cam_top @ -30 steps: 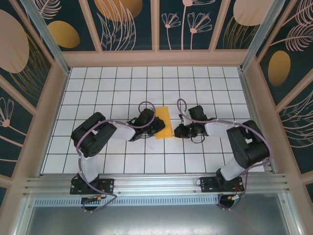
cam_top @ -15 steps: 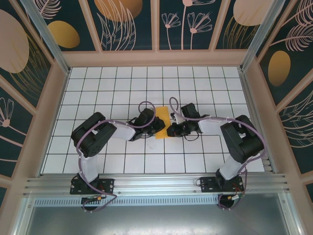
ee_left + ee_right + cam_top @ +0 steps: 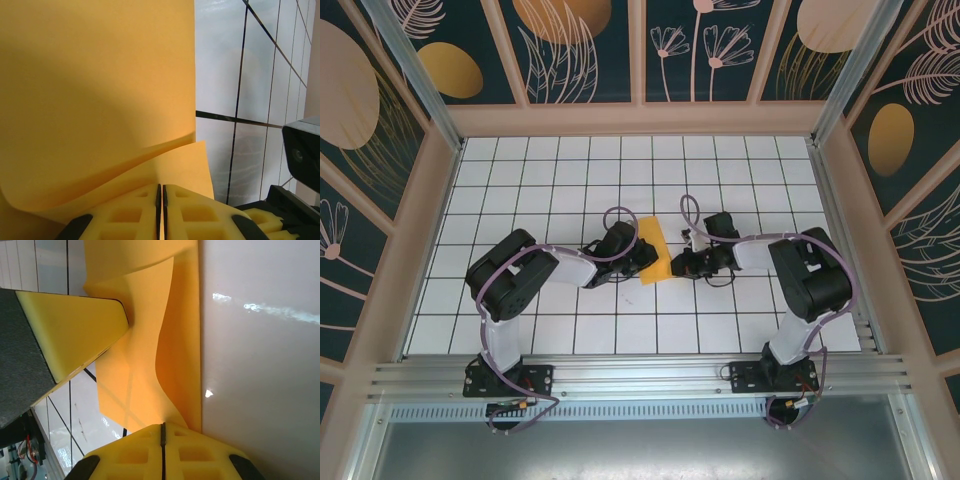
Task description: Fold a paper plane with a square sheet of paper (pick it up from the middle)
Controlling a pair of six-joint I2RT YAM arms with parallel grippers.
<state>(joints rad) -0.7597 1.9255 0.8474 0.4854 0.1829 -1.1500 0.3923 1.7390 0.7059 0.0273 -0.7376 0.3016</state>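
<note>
The square sheet of paper is orange-yellow and folded over on itself, lying between the two grippers at mid-table. My left gripper is shut on its left edge; in the left wrist view the pads pinch a curled layer of the sheet. My right gripper is shut on the sheet's right edge, and in the right wrist view its jaws clamp a bowed flap of the paper. The left gripper's yellow finger presses on the sheet's left side. The paper plane is out of view.
White grid-tiled table with wooden walls around three sides and an aluminium rail at the near edge. Both arms reach in low toward the middle, the right arm's camera housing close beside the left gripper.
The right gripper slid left to the paper's right edge and closed on it. The sheet's right side has lifted and shifted slightly. The left gripper has kept its hold.
</note>
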